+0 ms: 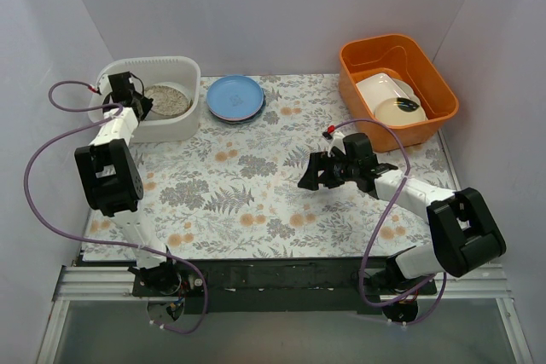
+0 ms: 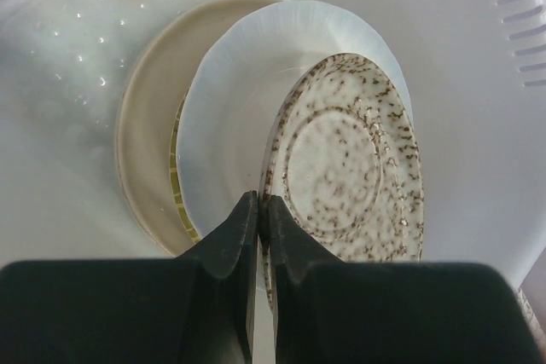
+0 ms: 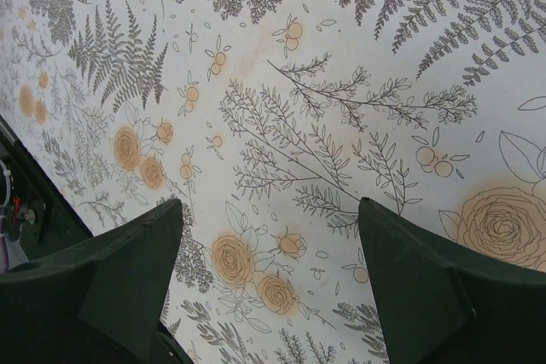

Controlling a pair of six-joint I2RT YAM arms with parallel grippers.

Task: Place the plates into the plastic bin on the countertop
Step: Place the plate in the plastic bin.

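Left tool (image 2: 258, 210) is clamped on the rim of the speckled plate (image 2: 350, 168), which tilts inside the plastic bin (image 1: 183, 70) at the far-left corner of the desk (image 1: 256, 193), over a white plate (image 2: 247, 100). Right tool (image 3: 269, 210) is spread wide and empty, mid-desk. Blue plates (image 1: 235, 96) sit just beside the bin. Risk: let go at this tilt, the plate may slide and chip the stack.

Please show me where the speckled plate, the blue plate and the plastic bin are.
speckled plate (image 2: 341, 168), left wrist view, on its flat centre.
blue plate (image 1: 235, 95), top external view, on its centre.
plastic bin (image 1: 171, 130), top external view, on its near wall.
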